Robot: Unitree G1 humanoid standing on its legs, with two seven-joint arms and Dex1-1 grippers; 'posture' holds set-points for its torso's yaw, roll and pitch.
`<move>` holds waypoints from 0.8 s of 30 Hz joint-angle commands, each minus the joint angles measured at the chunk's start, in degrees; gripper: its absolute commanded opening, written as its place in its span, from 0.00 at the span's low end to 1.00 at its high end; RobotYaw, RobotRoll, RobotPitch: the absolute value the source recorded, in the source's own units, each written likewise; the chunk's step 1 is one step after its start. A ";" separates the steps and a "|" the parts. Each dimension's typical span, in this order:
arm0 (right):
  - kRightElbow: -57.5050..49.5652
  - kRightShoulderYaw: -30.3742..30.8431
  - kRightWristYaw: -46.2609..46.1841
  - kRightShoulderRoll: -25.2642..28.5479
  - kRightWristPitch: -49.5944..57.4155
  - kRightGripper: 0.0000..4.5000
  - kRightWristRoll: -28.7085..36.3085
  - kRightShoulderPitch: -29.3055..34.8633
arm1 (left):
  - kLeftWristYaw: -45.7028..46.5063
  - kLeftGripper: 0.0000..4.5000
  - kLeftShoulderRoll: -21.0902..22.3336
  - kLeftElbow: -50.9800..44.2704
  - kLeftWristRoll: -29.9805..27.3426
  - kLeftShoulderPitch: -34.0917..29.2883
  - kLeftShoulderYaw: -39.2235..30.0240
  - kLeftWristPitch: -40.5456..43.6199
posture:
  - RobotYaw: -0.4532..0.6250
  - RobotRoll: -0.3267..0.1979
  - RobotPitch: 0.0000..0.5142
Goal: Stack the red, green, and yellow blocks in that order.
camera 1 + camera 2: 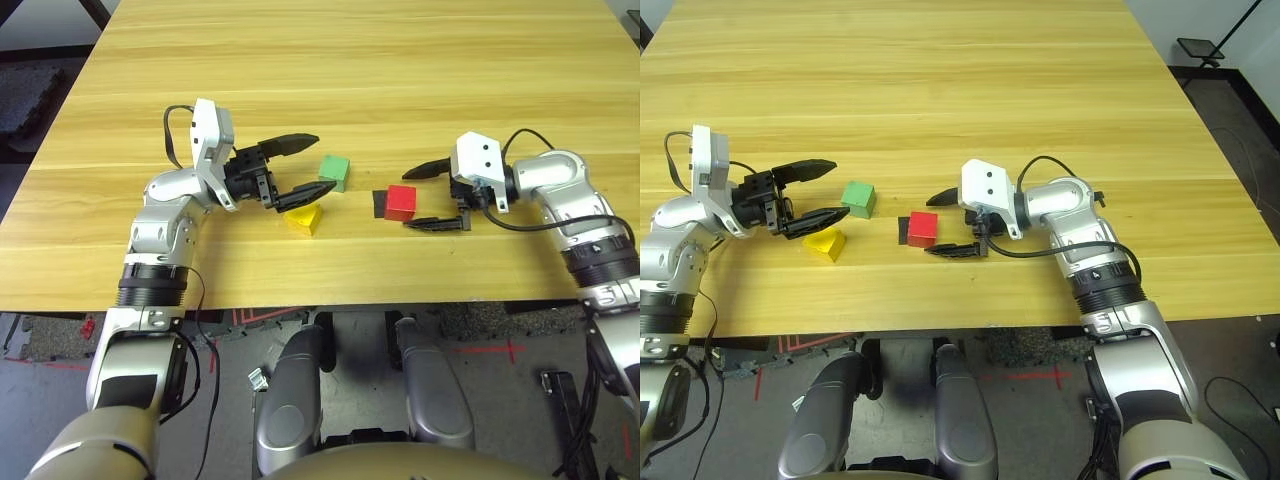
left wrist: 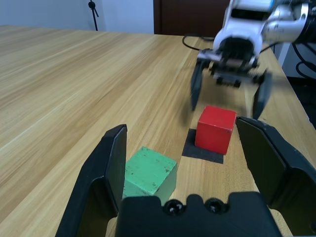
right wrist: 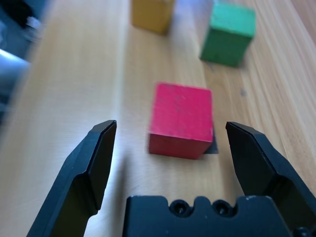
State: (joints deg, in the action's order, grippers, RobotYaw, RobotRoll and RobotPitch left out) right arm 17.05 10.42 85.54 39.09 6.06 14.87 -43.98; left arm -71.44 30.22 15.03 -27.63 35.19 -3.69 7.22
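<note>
The wooden tabletop [image 1: 350, 60] carries three small blocks near its front edge, between the two arms. The red block [image 1: 401, 201] sits on a flat black square patch [image 1: 379, 204], covering most of it, so that the patch shows only at the side toward the green block. The green block [image 1: 335, 172] stands a little farther from the robot and to the left of the red one, apart from it. The yellow block [image 1: 305, 217] lies nearer to the robot than the green one, just beside it, and it looks turned at an angle to the table edge.

The right gripper [image 1: 432, 196] is at the right side of the red block and points to the left. Its jaws are wide open – one finger stands behind the block and one in front of it, and in the right wrist view a clear gap shows between each finger and the block, so it holds nothing.

The left gripper [image 1: 306, 163] points to the right, toward the blocks. Its jaws are also wide open and empty – the near finger hangs over the yellow block, and the far finger ends just left of the green block. I cannot tell if the near finger touches the yellow block.
</note>
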 commanded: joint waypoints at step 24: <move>-17.44 -16.77 -10.19 12.92 18.37 0.99 10.19 10.83 | 13.77 1.00 1.47 -8.91 8.60 5.88 4.41 11.20 | 0.59 0.73 0.51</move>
State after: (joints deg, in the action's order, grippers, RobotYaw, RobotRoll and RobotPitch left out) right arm 1.45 -4.84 76.30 51.15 23.60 23.84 -34.49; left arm -60.36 31.53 10.14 -19.32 40.91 -0.25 13.37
